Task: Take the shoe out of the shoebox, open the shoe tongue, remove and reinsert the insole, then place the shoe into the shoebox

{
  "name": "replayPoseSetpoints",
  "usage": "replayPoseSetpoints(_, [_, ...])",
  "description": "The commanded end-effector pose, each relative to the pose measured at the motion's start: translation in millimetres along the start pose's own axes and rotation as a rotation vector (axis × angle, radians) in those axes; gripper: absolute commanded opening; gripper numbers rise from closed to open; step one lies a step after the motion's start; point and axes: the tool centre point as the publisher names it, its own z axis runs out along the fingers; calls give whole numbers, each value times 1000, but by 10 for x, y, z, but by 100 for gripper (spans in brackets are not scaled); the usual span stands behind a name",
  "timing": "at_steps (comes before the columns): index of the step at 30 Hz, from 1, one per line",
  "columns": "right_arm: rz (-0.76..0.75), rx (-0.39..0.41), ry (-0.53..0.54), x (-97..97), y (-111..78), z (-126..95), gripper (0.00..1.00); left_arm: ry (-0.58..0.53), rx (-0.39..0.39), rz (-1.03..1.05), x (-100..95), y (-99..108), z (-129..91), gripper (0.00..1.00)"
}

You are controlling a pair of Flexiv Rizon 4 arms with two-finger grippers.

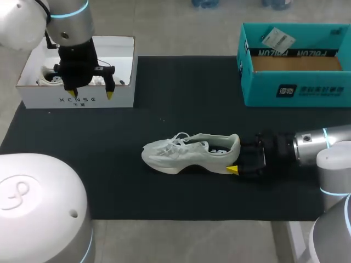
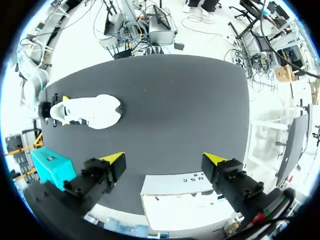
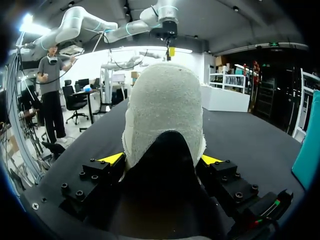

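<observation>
R gripper (image 1: 237, 158) has the heel of the shoe (image 1: 189, 153) betw its fingers, prob. clamped: far finger is hidden from above, but wrist view shows both tips against the heel. Shoe sits mid-table on the black mat (image 1: 164, 93), toe twd the left side, well apart from white box (image 1: 77, 101) & teal box (image 1: 296, 90). L gripper (image 1: 91, 94) hangs over white box, spread wide, holding nothing. Risk: heel-only pinch on soft fabric, so a lift or tug at the tongue could swing the toe or slip the heel free.
</observation>
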Motion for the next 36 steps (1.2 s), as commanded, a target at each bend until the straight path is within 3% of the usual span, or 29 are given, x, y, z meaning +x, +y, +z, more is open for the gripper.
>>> replayPoseSetpoints(1, [0, 2, 0, 20, -34, 35, 0, -20, -60, -857, -223, -3, 45, 100])
replayPoseSetpoints(2, [0, 2, 0, 20, -34, 35, 0, -49, 40, -992, -214, -42, 43, 100])
replayPoseSetpoints(3, [0, 2, 0, 20, -34, 35, 0, -34, 38, -1120, -201, -86, 64, 100])
replayPoseSetpoints(5, [0, 2, 0, 20, -34, 35, 0, -65, -49, -1207, -232, -203, 94, 100])
replayPoseSetpoints(7, [0, 2, 0, 20, -34, 35, 0, -93, 48, -1270, -269, -282, 125, 100])
replayPoseSetpoints(8, [0, 2, 0, 20, -34, 35, 0, -99, 31, -1302, -302, -322, 140, 100])
replayPoseSetpoints(11, [0, 2, 0, 20, -34, 35, 0, -120, 120, -1392, -388, -397, 200, 100])
replayPoseSetpoints(14, [0, 2, 0, 20, -34, 35, 0, -113, 147, -1489, -456, -436, 275, 100])
replayPoseSetpoints(18, [0, 2, 0, 20, -34, 35, 0, -62, 70, -1631, -629, -556, 346, 100])
replayPoseSetpoints(36, [0, 2, 0, 20, -34, 35, 0, -65, 72, -1695, -629, -556, 346, 100])
